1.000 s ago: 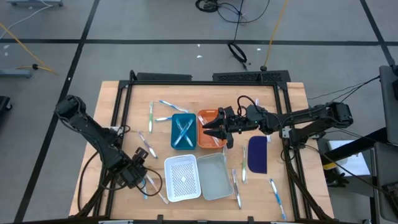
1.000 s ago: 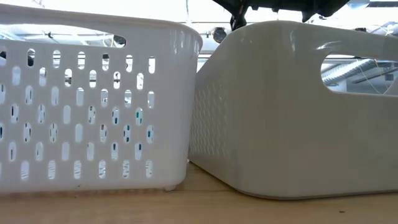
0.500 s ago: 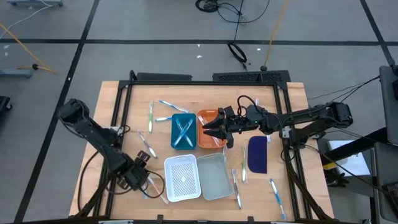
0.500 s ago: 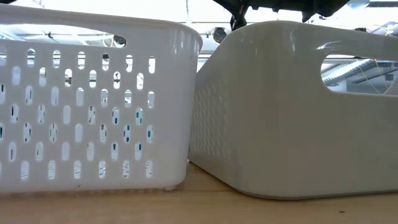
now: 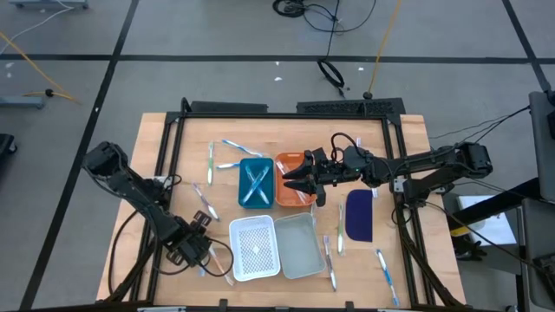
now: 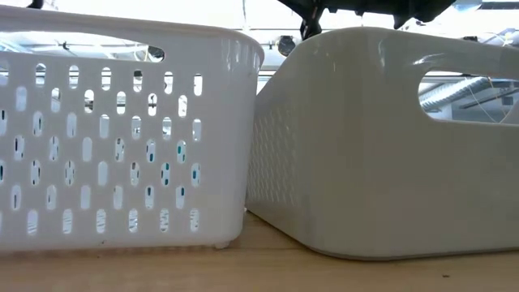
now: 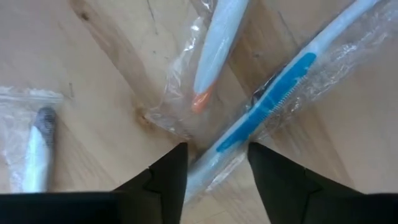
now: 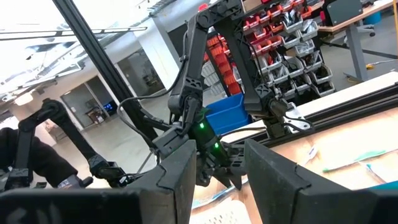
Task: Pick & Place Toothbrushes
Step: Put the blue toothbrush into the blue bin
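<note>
Toothbrushes (image 7: pixel 273 106) in crinkled clear wrap, thin and stick-like, scattered flat over the wooden surface (image 5: pixel 173 139) and partly sorted into trays. Nearest, between the dark fingers (image 7: pixel 165 180) of the left pincer (image 5: pixel 201 256), down low at the front left of the surface: a white handle with a bright blue strip, lying slantwise. Fingers apart, one on either side of that handle, not clamped on it. Just beside it a pale blue-white brush with an orange tip (image 7: pixel 217 43), the two wrappers overlapping; off to one side a grey-ended one (image 7: pixel 37 143). Right beside the left pincer, a white perforated basket (image 5: pixel 254 249), touching a plain white bin (image 5: pixel 299 245). More wrapped brushes (image 5: pixel 329 256) along the front right (image 5: pixel 381 264) and beside the bin. Farther back, a dark blue oblong pad (image 5: pixel 358 215) on the right. Then a blue tray (image 5: pixel 244 165) with pale brushes crossed inside, edge to edge with an orange tray (image 5: pixel 286 162). Hovering over the orange tray, the right pincer (image 5: pixel 293 184), fingers apart, nothing seen between them. Farthest, a green-handled brush (image 5: pixel 211 160) and a blue one (image 5: pixel 230 146) near the back left of the surface.
</note>
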Controlling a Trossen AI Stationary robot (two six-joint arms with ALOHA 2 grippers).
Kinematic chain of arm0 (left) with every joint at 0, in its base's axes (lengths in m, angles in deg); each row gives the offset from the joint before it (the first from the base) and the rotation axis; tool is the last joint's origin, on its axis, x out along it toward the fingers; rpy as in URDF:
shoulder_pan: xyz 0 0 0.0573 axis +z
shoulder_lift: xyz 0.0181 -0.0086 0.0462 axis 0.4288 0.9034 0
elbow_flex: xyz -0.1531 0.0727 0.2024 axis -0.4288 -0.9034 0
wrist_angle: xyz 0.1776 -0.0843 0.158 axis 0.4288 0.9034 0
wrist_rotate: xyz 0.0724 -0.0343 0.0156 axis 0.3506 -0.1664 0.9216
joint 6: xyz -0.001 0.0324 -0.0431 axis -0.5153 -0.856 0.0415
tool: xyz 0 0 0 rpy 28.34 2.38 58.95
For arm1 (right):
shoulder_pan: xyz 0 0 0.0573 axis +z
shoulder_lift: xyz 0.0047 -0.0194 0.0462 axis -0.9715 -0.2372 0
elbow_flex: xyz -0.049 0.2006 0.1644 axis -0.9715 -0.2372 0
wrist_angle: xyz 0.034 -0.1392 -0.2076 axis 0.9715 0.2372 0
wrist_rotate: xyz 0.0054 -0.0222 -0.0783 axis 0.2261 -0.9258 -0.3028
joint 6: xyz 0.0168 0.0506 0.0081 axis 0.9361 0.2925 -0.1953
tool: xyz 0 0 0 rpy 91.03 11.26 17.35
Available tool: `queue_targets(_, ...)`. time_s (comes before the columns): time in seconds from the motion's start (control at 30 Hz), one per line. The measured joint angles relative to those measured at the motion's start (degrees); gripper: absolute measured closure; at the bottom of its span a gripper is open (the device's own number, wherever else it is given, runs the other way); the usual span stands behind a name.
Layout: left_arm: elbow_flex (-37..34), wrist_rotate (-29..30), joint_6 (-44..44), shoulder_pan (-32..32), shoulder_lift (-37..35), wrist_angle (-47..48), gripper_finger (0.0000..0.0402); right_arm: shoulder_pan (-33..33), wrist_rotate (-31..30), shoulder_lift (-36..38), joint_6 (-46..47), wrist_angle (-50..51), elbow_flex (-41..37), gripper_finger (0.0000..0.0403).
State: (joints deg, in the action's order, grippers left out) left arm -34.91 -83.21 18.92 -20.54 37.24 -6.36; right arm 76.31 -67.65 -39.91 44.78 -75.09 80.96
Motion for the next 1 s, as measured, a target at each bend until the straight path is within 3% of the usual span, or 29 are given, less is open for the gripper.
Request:
queue_targets(0.43,-0.1,-4.3,6.8,-0.2,0.0,-0.8,0.0388,0.1,0.0,0.0,0.0,0.0,0.0,0.0275)
queue_targets(1.0,2.1,-7.0,9.0,-1.9,-3.3,4.6,0.0386,0.1,0.0,0.0,0.0,0.0,0.0,0.0275)
